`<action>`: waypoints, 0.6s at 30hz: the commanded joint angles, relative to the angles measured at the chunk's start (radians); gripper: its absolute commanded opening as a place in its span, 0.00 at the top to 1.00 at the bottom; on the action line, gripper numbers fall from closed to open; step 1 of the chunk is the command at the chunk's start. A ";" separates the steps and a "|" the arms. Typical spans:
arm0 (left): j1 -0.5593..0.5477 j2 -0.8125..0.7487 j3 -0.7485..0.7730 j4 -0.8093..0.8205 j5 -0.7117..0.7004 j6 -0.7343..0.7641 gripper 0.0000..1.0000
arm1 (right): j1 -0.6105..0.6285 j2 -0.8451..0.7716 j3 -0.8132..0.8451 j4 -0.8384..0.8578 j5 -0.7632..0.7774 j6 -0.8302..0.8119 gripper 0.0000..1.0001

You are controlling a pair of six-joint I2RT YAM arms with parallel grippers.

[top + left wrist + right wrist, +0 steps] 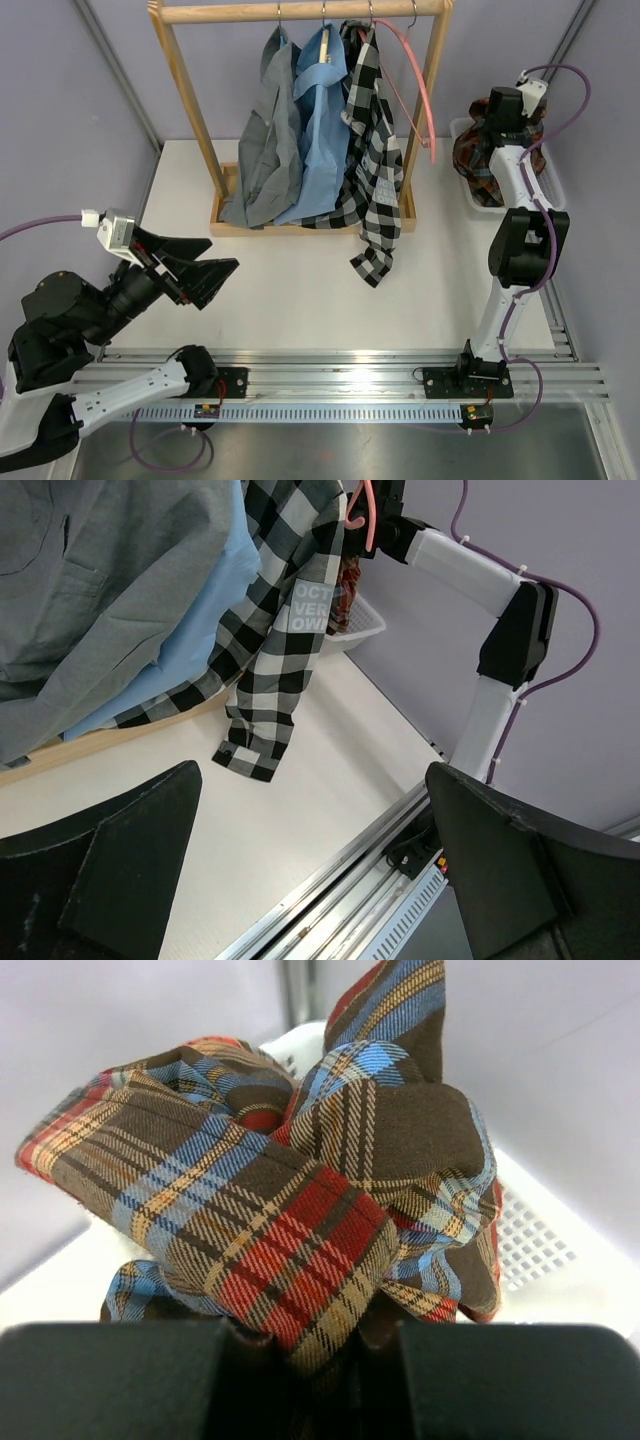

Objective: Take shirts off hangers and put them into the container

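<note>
Three shirts hang on hangers from the rack's rail: a grey shirt [262, 150], a light blue shirt [320, 130] and a black-and-white checked shirt [372, 150], whose sleeve trails onto the table. A pink hanger [420, 90] hangs bare at the right end. The red-and-dark plaid shirt [280, 1200] is bunched over the white lattice container [555, 190], and my right gripper [320, 1360] is shut on a fold of it. My left gripper [205, 275] stands open and empty, high at the table's left, facing the checked shirt [270, 660].
The wooden rack [190, 100] stands at the back with its base frame [300, 228] on the table. An aluminium rail [340, 365] runs along the near edge. Purple walls close in on both sides. The right arm [490, 680] rises beside the container [365, 625].
</note>
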 commanded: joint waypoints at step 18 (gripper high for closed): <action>-0.004 0.010 -0.037 0.070 -0.060 0.000 0.01 | -0.088 0.387 0.350 -0.399 -0.156 0.168 1.00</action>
